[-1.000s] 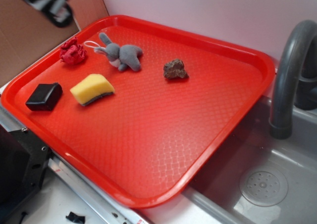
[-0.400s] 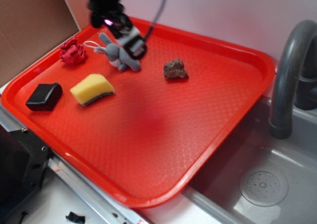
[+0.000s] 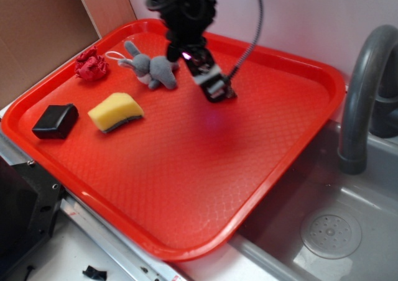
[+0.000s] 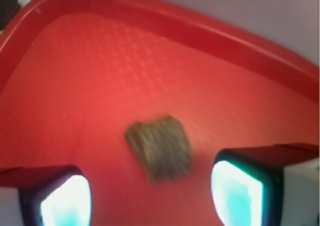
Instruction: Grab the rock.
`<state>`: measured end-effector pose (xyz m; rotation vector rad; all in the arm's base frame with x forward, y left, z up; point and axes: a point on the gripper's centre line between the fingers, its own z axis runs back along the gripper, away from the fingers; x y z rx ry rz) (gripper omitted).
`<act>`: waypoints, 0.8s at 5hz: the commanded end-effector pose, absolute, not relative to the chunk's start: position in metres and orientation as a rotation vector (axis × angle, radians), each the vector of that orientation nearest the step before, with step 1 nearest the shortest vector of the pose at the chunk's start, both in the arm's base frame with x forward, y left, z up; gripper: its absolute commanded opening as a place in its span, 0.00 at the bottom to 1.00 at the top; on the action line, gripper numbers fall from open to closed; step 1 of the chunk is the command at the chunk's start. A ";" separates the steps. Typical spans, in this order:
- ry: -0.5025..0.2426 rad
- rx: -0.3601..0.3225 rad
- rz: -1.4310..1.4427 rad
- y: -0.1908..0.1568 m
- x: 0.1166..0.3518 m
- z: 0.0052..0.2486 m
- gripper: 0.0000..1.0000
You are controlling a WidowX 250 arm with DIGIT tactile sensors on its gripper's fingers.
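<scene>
The rock [image 4: 160,148] is a small lumpy brown stone lying on the red tray [image 4: 100,86]. In the wrist view it is blurred and sits just ahead of and between my two fingertips, which stand wide apart and touch nothing. In the exterior view my gripper [image 3: 214,89] hangs over the rock's spot on the far middle of the tray [image 3: 186,169] and hides nearly all of the rock. The gripper is open and empty.
A grey plush bunny [image 3: 152,66], a red wrinkly cloth ball [image 3: 91,65], a yellow sponge [image 3: 115,112] and a black wedge block [image 3: 55,120] lie on the tray's left part. A grey sink [image 3: 329,231] with a curved faucet [image 3: 364,88] is at the right.
My gripper has swept from the far left corner, over the plush bunny, to right above the rock. The rock and the other objects have not moved.
</scene>
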<state>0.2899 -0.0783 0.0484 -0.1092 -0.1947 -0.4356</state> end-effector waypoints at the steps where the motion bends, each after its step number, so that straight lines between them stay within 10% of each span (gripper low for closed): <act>1: -0.168 -0.046 -0.448 -0.088 0.307 0.035 1.00; 2: -0.154 -0.008 -0.433 -0.086 0.306 0.032 0.00; 4: -0.056 0.072 -0.267 -0.075 0.298 0.055 0.00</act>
